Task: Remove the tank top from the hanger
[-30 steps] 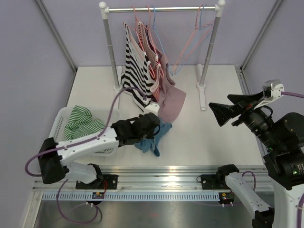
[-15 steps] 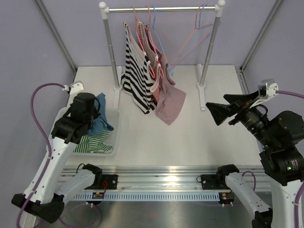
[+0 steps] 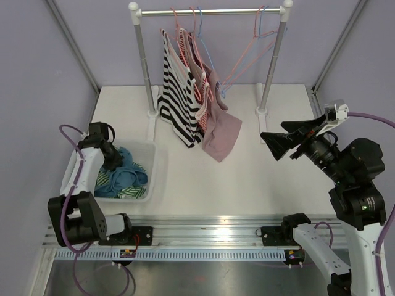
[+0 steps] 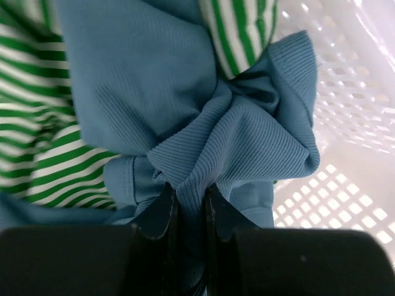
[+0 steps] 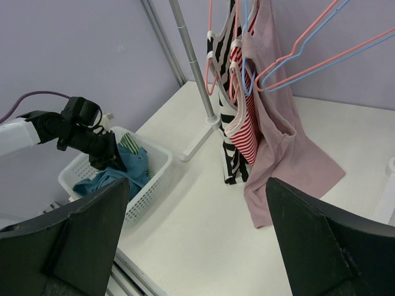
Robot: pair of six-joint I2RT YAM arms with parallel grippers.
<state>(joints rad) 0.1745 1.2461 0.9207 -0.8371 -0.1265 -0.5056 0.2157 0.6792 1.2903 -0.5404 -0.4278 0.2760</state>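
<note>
Left pincer [image 4: 190,203] clamped, arm reaching low; right pincer [image 3: 270,144] spread, raised.

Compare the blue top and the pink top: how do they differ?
The blue top lies crumpled in the basket; the pink top hangs on the rack. The left hand pinches the blue top; no hand touches the pink top, the right hand open and apart from it. Both are plain, not striped.
</note>
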